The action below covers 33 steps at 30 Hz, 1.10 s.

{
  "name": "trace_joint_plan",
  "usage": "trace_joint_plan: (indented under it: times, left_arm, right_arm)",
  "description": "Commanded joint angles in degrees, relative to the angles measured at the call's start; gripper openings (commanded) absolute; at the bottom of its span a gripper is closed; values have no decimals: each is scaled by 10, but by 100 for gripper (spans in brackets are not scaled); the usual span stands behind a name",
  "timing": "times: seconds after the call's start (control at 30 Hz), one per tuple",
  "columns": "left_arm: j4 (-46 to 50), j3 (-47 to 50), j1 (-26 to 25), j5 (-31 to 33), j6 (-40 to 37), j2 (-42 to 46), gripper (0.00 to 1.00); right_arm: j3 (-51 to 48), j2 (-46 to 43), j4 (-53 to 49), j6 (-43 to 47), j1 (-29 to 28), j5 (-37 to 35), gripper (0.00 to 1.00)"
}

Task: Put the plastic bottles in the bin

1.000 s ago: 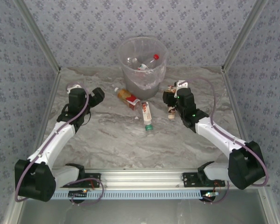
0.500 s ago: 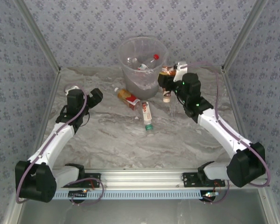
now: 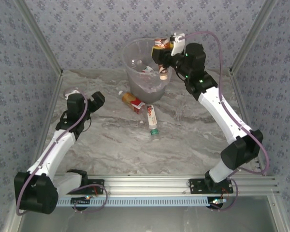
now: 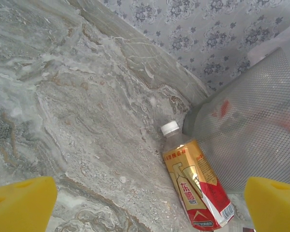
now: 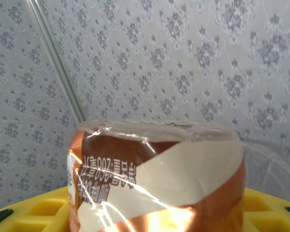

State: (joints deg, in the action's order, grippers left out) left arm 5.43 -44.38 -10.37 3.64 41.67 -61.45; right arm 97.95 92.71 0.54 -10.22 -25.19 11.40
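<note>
Partly done: some bottles (image 3: 144,65) lie in the bin (image 3: 130,53) at the far edge of the desk (image 3: 193,140). The right hand (image 3: 163,57) grips a brown bottle (image 3: 159,44) over the rim. A gold bottle (image 3: 133,101) and a white bottle (image 3: 152,117) wait beside the bin. The left hand (image 3: 97,98) is wide and empty.

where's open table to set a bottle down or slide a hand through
Free: the broad marble table between the green-capped bottle and the near rail, and the stretch right of the bin. Crowded: just before the bin, where the gold-labelled bottle lies by its base, with the open left end effector on its left.
</note>
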Motion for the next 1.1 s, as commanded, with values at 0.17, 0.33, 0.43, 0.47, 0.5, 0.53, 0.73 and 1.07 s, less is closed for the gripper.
trace_joint_plan:
  times: [0.17, 0.33, 0.43, 0.47, 0.5, 0.53, 0.73, 1.07]
  left_arm:
    - [5, 11, 7, -6, 5, 17, 99]
    - [9, 11, 9, -6, 1, 21, 99]
    - [10, 14, 10, -5, 1, 24, 99]
    - [10, 15, 10, -4, 3, 25, 100]
    - [10, 17, 10, -5, 2, 26, 99]
    - [9, 18, 10, -5, 2, 26, 100]
    - [12, 23, 16, -3, 1, 31, 99]
    - [9, 23, 22, -7, 0, 25, 100]
  right_arm:
    - [110, 109, -9, 18, 16, -9, 0]
    - [163, 165, 1, 16, 27, -29, 1]
    - [204, 199, 1, 13, 34, -25, 1]
    - [217, 210, -2, 13, 34, -24, 1]
    - [230, 219, -6, 15, 35, -24, 1]
    - [238, 227, -13, 18, 34, -25, 2]
    - [225, 252, -26, 51, 35, -38, 7]
    - [176, 231, -47, 76, 36, -10, 68]
